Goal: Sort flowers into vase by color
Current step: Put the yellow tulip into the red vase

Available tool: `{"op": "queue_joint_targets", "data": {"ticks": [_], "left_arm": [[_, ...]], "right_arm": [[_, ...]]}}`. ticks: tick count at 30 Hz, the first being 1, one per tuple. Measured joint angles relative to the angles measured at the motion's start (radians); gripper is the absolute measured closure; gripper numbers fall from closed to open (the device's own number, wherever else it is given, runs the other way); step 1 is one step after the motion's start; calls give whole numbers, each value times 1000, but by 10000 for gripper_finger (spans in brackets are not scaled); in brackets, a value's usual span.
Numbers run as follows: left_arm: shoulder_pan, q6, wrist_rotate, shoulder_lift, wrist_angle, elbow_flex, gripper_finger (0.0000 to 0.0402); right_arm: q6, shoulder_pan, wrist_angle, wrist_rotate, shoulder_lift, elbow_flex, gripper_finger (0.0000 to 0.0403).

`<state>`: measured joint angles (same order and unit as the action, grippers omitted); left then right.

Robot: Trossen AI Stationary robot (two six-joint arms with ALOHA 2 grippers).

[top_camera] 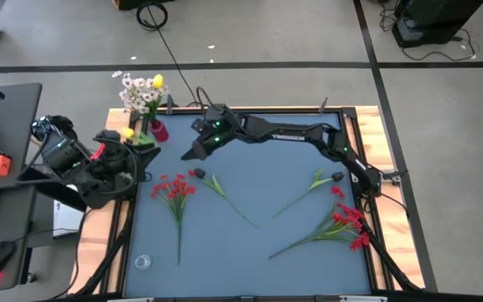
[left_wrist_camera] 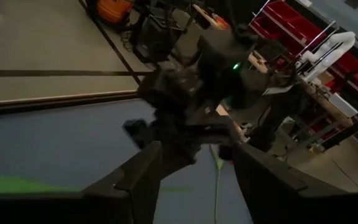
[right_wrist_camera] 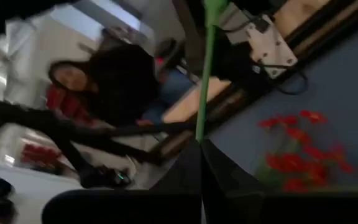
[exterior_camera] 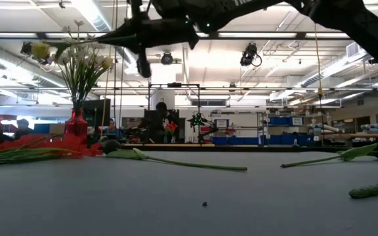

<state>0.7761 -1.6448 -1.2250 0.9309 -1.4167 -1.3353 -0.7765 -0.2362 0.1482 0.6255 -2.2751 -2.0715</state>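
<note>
**Right arm carries a green stem near the vase**

The right end effector [top_camera: 198, 152] hangs above the bench [top_camera: 258, 252], fingers together on a thin green stem [right_wrist_camera: 205, 74]. The red vase [top_camera: 158, 130] stands in the far left corner, already holding white and yellow flowers [top_camera: 141, 91]. Next, I judge, the stem must be lowered upright into its narrow mouth. The left end effector [top_camera: 145, 141] waits just beside the vase, fingers apart.

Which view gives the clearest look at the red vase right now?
The low view: the red vase stands in profile with stems and blossoms rising from it. The high view shows it from above, small, at the table's far left corner, partly under blossoms. Neither wrist view shows it.
</note>
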Motion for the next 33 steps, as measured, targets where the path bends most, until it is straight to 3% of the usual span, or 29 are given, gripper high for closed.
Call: {"op": "queue_joint_targets", "data": {"ticks": [4, 10, 24, 33], "left_arm": [[-1, -65, 10, 41, -43, 1, 199], [-1, -175, 17, 125, -60, 3, 199], [-93, -385, 83, 333, -34, 3, 199], [-191, -177, 89, 344, 149, 3, 199]], "right_arm": [[136, -21, 139, -51, 44, 37, 402], [125, -68, 74, -17, 121, 243, 402], [19, -116, -533, 5, 415, 830, 403], [49, -82, -771, -3, 514, 949, 403]]}}
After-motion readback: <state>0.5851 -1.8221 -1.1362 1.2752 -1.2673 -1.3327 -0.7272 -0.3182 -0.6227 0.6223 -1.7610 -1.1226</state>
